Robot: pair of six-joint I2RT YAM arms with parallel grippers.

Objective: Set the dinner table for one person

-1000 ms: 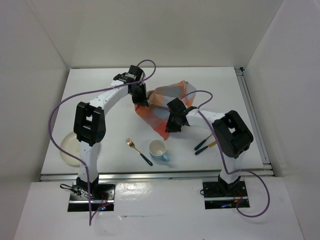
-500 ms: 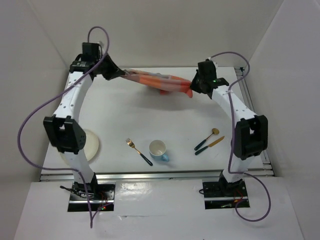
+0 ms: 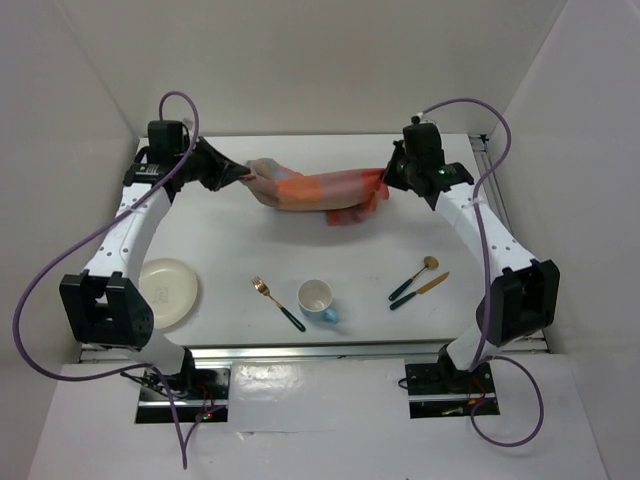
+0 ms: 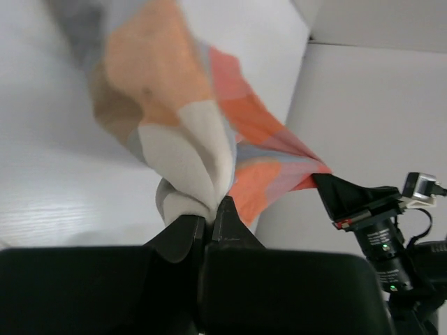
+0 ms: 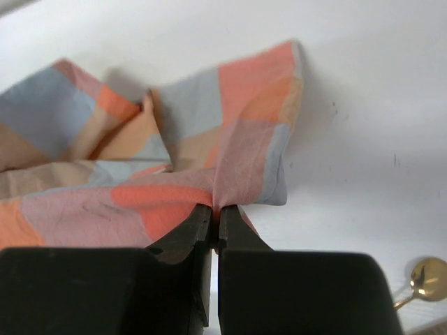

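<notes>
An orange, blue and grey checked cloth [image 3: 315,189] hangs stretched between my two grippers over the far part of the white dinner table [image 3: 250,250]. My left gripper [image 3: 246,174] is shut on its left end [image 4: 188,188]. My right gripper [image 3: 385,180] is shut on its right end [image 5: 230,181]. Nearer me on the table lie a cream plate [image 3: 166,292], a gold fork with a dark handle [image 3: 277,303], a light blue cup [image 3: 317,299], and a gold spoon [image 3: 414,277] and knife [image 3: 421,290].
White walls enclose the table on three sides. A silver rail [image 3: 310,350] runs along the near edge and another along the right edge [image 3: 505,235]. Purple cables loop off both arms.
Both arms carried the bunched cloth from mid-table to the far side and pulled it apart. Since half a second ago it has sagged lower and the plate is uncovered.
</notes>
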